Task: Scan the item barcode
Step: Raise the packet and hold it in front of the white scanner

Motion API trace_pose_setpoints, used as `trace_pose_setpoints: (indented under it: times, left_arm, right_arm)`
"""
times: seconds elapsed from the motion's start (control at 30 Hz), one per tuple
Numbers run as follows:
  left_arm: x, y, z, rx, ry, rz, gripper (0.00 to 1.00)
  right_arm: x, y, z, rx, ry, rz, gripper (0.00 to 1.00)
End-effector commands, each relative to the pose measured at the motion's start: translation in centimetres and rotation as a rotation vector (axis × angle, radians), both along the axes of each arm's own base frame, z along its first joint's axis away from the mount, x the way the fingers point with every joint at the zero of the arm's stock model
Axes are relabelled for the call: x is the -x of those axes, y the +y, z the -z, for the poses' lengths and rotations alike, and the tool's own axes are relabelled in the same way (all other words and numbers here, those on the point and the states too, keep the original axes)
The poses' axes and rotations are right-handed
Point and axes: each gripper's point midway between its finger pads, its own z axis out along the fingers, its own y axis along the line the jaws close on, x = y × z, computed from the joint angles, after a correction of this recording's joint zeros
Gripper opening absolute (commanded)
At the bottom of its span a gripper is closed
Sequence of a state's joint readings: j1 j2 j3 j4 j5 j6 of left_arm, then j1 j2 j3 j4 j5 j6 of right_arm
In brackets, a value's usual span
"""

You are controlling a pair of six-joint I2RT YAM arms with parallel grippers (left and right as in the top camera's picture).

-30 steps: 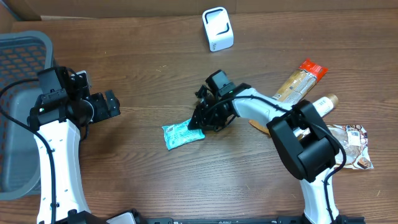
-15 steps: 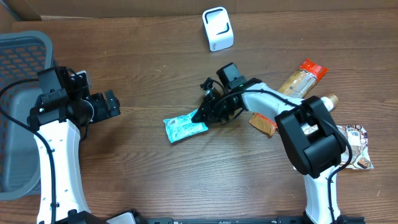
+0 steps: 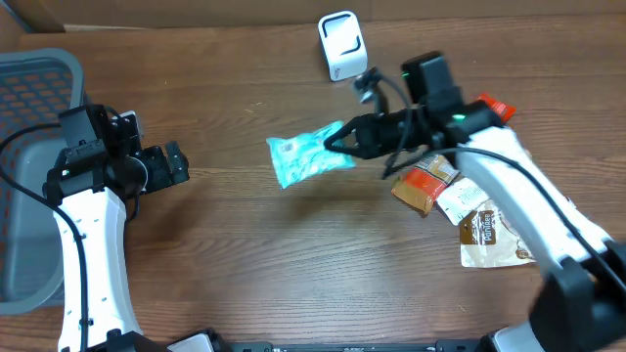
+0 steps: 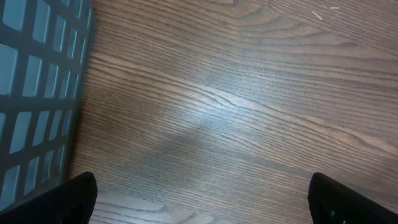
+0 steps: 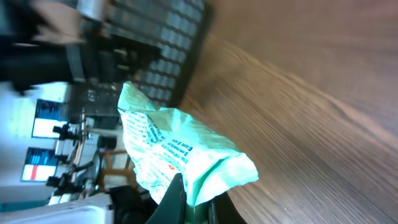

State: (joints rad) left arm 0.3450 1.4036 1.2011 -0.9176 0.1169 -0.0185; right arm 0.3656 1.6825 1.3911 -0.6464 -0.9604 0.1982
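White barcode scanner [image 3: 342, 45] stands upright near the far edge of the wood table [image 3: 245, 264]; everything below is placed from it.

R gripper [image 3: 344, 140] sits just nearside of the scanner, jaws clamped on the right end of a mint-green snack packet [image 3: 305, 156]. The packet sticks out from the gripper to the scanner's near-left, roughly level, some print visible. Its shadow on the wood and the R wrist view both put it off the tabletop, not resting. In that wrist view the 2 fingers [image 5: 171, 202] pinch a crumpled corner, w/ the rest fanning up & away. Barcode: can't make it out in any view.

L gripper [image 3: 168, 164] is far left of the scanner, well apart from the packet, jaws spread wide, holding nothing. L wrist view has wood showing between the 2 fingertips [image 4: 65, 199].

Grey mesh basket [image 3: 34, 88] is farther left still, just beside the L gripper.

To the scanner's near-right, under the R arm: 1 orange-brown pouch [image 3: 421, 191], 1 white pouch [image 3: 479, 230] touching it, 1 red-topped pack [image 3: 495, 106] partly hidden.
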Motion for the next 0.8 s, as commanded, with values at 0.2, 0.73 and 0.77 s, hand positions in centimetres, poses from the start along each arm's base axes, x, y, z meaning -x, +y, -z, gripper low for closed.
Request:
trace_pose_setpoints:
  times: [0.2, 0.73, 0.77]
  left_arm:
    - [-0.2, -0.1, -0.3, -0.005, -0.009, 0.021, 1.00]
    - [-0.2, -0.1, -0.3, -0.006, -0.010, 0.021, 0.99]
    - [-0.2, -0.1, -0.3, -0.006, -0.010, 0.021, 1.00]
  right_arm:
    - [1.2, -6.5, -6.3, -0.020, -0.101, 0.126, 0.04]
    - [2.0, -8.7, -4.7, 0.097, -0.079, 0.182, 0.04]
    - [2.0, -8.7, -4.6, 0.102, -0.075, 0.185, 0.04]
